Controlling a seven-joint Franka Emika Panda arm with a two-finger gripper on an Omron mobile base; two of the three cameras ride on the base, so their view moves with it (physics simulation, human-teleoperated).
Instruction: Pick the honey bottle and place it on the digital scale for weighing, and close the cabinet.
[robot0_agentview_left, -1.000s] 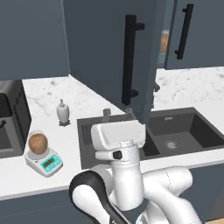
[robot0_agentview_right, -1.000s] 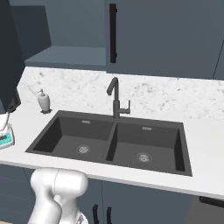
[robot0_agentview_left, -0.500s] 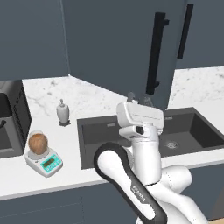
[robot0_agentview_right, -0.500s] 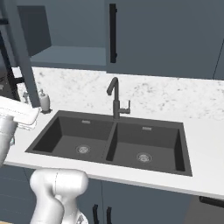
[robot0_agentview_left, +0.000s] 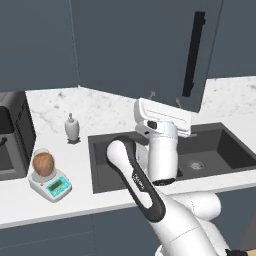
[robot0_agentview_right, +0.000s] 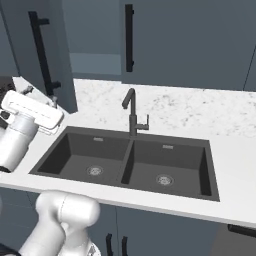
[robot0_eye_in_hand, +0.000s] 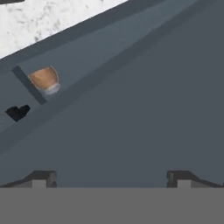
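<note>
Left base view, left to right: the honey bottle (robot0_agentview_left: 43, 164) stood upright on the weighing plate of the digital scale (robot0_agentview_left: 50, 183), near the front edge of the marble counter (robot0_agentview_left: 50, 107), with a white soap dispenser (robot0_agentview_left: 72, 127) further back and a black appliance (robot0_agentview_left: 15, 136) at the far left. The double sink (robot0_agentview_left: 210, 147) held no visible items. The gripper (robot0_agentview_left: 164, 100) was raised against the face of the cabinet door (robot0_agentview_left: 145, 45), which stood swung out over the sink at an angle, its black bar handle (robot0_agentview_left: 193, 54) to the right of the hand.

Right base view: the same door (robot0_agentview_right: 35, 50) appeared edge-on at far left, not yet flush with the neighbouring doors; the faucet (robot0_agentview_right: 132, 112) rose behind the basins.

Hand view: the fingertips (robot0_eye_in_hand: 40, 179) stood well apart with nothing between them, close to the flat door panel; a second amber jar (robot0_eye_in_hand: 45, 80) was visible on the inner shelf through the remaining gap.

Judged risks: with placement apparently complete, the push could slide off the smooth panel and leave the door ajar, or a wide swing of the arm could knock the bottle from the scale
</note>
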